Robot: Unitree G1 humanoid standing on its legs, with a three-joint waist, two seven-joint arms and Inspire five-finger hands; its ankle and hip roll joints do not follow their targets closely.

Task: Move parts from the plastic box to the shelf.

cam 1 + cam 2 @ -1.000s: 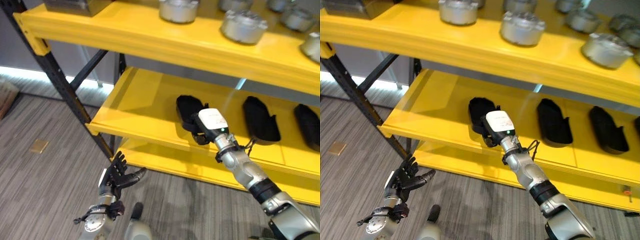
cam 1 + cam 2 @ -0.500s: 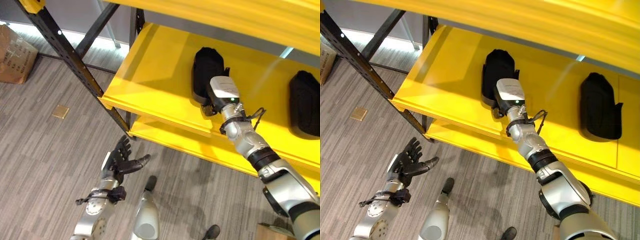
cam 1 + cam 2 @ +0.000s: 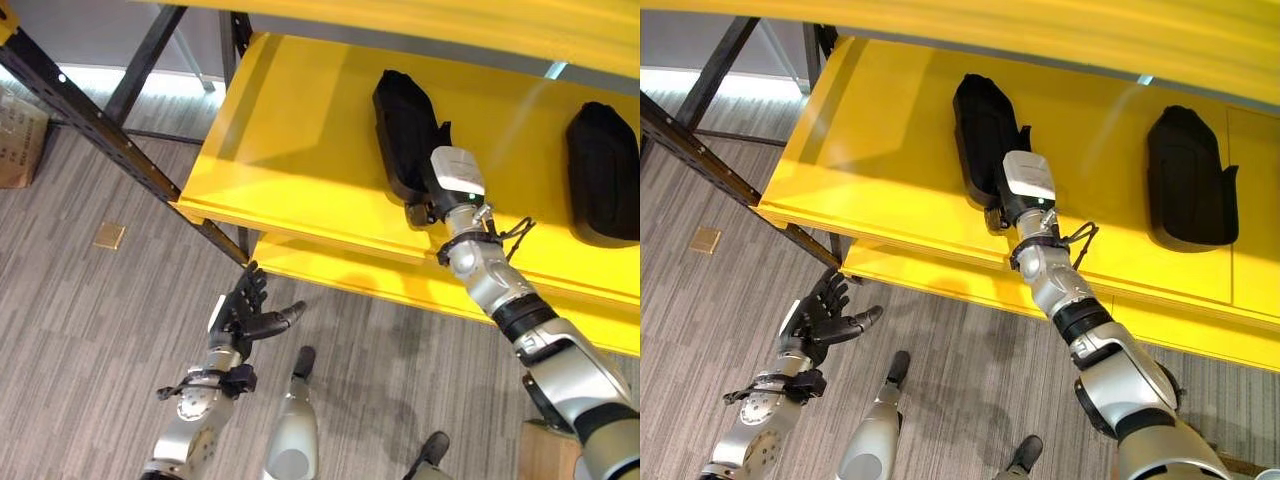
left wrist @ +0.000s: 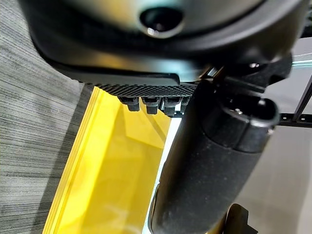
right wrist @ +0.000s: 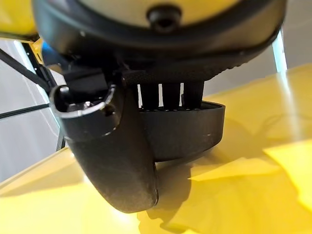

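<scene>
A yellow shelf (image 3: 300, 150) on a black steel frame (image 3: 110, 130) stands over grey striped carpet (image 3: 90, 330), where a cardboard box (image 3: 20, 135) sits at the far left and a small brass floor plate (image 3: 108, 236) lies nearer the frame. The right hand (image 5: 146, 122) reaches onto the middle shelf board, its fingers and thumb gripping a black molded part (image 3: 402, 130) there; a second black part (image 3: 603, 175) lies well apart to the right. The left hand (image 3: 245, 315) hangs low above the carpet, fingers spread and holding nothing.
</scene>
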